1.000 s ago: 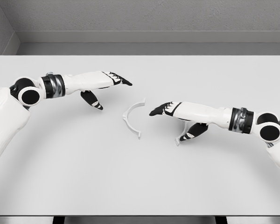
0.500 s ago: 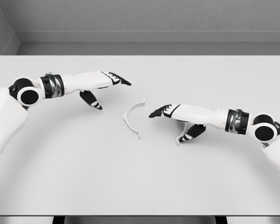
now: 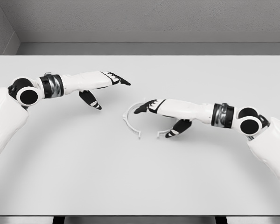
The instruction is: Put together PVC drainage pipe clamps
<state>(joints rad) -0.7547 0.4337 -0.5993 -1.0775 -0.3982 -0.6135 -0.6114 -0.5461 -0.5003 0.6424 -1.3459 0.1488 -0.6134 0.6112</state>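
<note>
Reaching over the white table (image 3: 140, 177), the right hand (image 3: 161, 112) held a clamp half, fingers extended flat. The other curved clamp half (image 3: 129, 120) lay just beyond its fingertips. The left hand (image 3: 100, 84) hovered apart, fingers relaxed. No writing was legible.

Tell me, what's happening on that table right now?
Left robot hand open, hovering. Right robot hand holding a clamp half, bringing it toward the other half. Nothing in the way.
</note>
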